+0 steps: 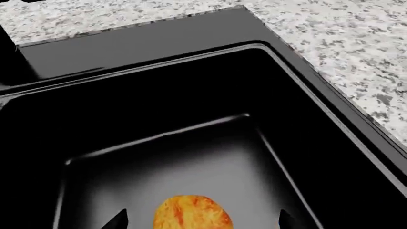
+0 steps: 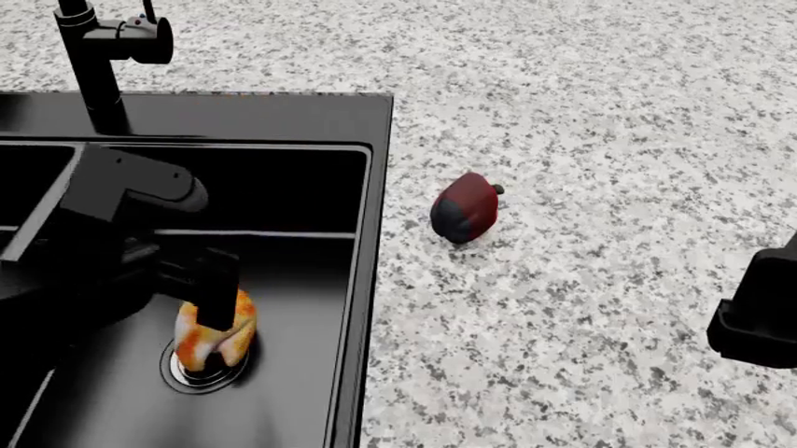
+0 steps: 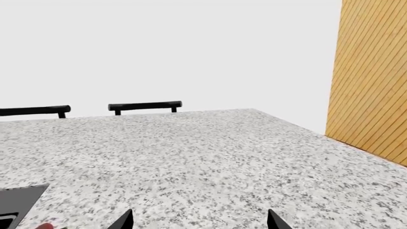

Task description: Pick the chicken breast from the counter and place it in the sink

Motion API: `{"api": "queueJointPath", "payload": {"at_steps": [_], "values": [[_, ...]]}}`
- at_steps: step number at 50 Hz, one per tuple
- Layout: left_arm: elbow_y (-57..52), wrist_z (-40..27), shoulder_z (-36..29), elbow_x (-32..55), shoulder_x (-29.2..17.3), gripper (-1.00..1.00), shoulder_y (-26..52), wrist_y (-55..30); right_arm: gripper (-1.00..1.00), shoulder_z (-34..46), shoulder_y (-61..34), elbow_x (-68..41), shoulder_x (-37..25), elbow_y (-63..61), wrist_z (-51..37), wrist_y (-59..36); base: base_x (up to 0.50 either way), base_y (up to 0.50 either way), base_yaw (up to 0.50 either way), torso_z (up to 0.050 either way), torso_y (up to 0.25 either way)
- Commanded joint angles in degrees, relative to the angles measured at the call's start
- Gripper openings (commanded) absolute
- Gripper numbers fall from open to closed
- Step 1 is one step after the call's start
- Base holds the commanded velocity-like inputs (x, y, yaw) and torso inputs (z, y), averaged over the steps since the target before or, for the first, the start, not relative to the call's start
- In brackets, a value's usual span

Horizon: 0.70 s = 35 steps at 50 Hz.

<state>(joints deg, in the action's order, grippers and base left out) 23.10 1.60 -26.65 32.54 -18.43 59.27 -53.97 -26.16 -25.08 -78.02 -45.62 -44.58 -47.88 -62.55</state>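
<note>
Nearest in the head view, the left gripper (image 2: 215,308) reaches down into the right basin of the sink (image 2: 355,280), and the chicken breast (image 2: 215,338) sits between its fingers on the basin floor, right over the round silver drain (image 2: 200,369). In the left wrist view the two fingertips (image 1: 116,220) stand on either side of the chicken breast (image 1: 192,212) with a visible gap on each side, so the gripper is spread and not clamping it. The orange-yellow lump lies on the glossy black floor, away from the basin walls.

At the near right edge of the head view the right gripper (image 2: 760,317) hangs over the table (image 2: 585,327); in its own wrist view its fingertips (image 3: 124,221) are wide apart over bare granite, holding nothing.

Farther back, a dark red fruit (image 2: 468,207) with a small stem lies on the table, just right of the sink's rim. At the far left, the black faucet (image 2: 106,51) rises from the sink's back ledge.
</note>
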Motion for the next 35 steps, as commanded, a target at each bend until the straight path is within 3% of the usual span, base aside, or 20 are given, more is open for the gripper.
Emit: {"api": "queueJointPath", "payload": {"at_steps": [1, 8, 21, 27, 35], "values": [[-18.49, -5.75, 6.75, 5.37, -3.74, 1.0, -3.86, -4.76, 1.0, -0.03, -0.06, -0.6, -0.31, -0.11, -0.41, 0.15, 0.0, 0.0, 0.0, 0.0, 0.0], [-33.02, -9.87, 9.47, 7.94, -5.7, 1.0, -11.9, -4.54, 1.0, -0.5, 0.44, -0.79, -0.26, -0.39, -0.42, 0.49, 0.0, 0.0, 0.0, 0.0, 0.0], [-50.71, -16.83, 19.43, 17.74, -7.43, 1.0, -18.24, -9.6, 1.0, -0.86, 1.19, -0.85, -0.35, -0.76, -0.35, 0.84, 0.0, 0.0, 0.0, 0.0, 0.0], [-58.1, -20.81, 24.72, 24.66, -8.15, 1.0, -19.92, -13.87, 1.0, -1.6, 1.83, -1.44, -0.43, -1.23, -0.59, 1.05, 0.0, 0.0, 0.0, 0.0, 0.0], [-67.81, -32.28, 35.4, 43.57, -9.62, 1.0, -20.34, -20.75, 1.0, -2.49, 2.83, -1.1, -0.42, -1.35, 0.14, 1.55, 0.0, 0.0, 0.0, 0.0, 0.0]]}}
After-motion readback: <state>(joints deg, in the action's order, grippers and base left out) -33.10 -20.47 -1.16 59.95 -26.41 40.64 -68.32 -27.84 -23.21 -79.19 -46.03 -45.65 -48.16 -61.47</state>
